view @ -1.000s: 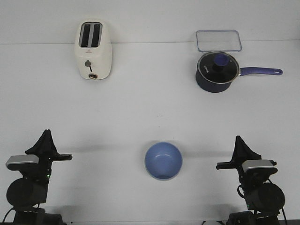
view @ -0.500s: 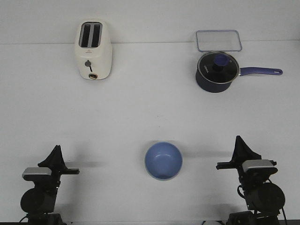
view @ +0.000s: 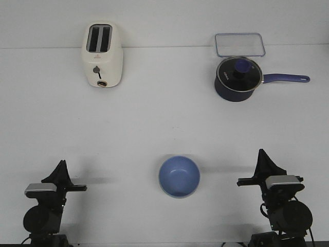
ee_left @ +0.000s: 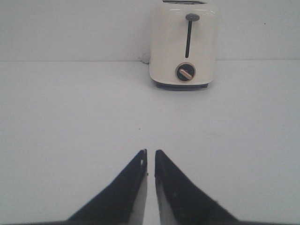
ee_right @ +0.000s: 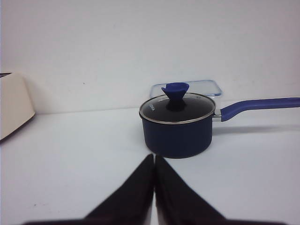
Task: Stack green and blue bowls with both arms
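The periwinkle blue bowl (view: 179,176) stands upright and empty on the white table, near the front and midway between the arms. The pale green bowl does not show as a separate thing in any view. My left gripper (view: 62,162) rests low at the front left, well left of the bowl. In the left wrist view (ee_left: 150,152) its jaws are empty with only a thin slit between them. My right gripper (view: 263,153) rests at the front right, well right of the bowl. In the right wrist view (ee_right: 154,157) its jaws are pressed together and empty.
A cream toaster (view: 102,54) stands at the back left and shows in the left wrist view (ee_left: 183,44). A dark blue lidded saucepan (view: 238,78) with its handle pointing right stands at the back right, with a clear lidded container (view: 239,45) behind it. Both show in the right wrist view, the saucepan (ee_right: 177,124) and the container (ee_right: 211,86).
My left arm dropped lower earlier, then stayed still. The right arm and the bowl have not moved.
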{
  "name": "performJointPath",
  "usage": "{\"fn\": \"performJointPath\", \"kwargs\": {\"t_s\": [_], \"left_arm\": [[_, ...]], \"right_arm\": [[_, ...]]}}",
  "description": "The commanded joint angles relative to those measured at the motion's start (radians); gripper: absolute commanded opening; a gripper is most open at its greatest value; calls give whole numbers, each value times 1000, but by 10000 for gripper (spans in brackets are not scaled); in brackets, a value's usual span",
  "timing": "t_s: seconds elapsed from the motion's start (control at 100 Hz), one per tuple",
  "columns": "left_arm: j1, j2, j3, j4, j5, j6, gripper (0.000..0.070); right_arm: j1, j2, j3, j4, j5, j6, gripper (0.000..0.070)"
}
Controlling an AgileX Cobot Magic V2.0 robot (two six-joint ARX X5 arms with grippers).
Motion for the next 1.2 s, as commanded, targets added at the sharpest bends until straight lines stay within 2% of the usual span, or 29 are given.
{"fn": "performJointPath", "kwargs": {"t_s": [0.0, 0.45, 0.63, 0.76, 0.88, 0.95, 1.08, 1.19], "left_arm": [[1, -1, -20, 16, -2, 5, 15], [1, -1, -20, 16, -2, 5, 15], [1, -1, -20, 16, -2, 5, 15], [1, -1, -20, 16, -2, 5, 15], [1, -1, -20, 16, -2, 5, 15], [1, -1, -20, 16, -2, 5, 15], [1, -1, -20, 16, -2, 5, 15], [1, 0, -20, 16, -2, 5, 15]], "right_arm": [[0, -1, 6, 10, 3, -4, 0], [0, 0, 6, 10, 5, -10, 0], [-6, -18, -4, -5, 68, -144, 0], [-17, -79, -76, 5, 42, -325, 0], [-18, -140, -163, 5, 21, -422, 0], [-18, -179, -217, 10, 22, -438, 0], [-18, -175, -305, 119, 18, -442, 0], [-18, -175, -307, 107, 19, -442, 0]]}}
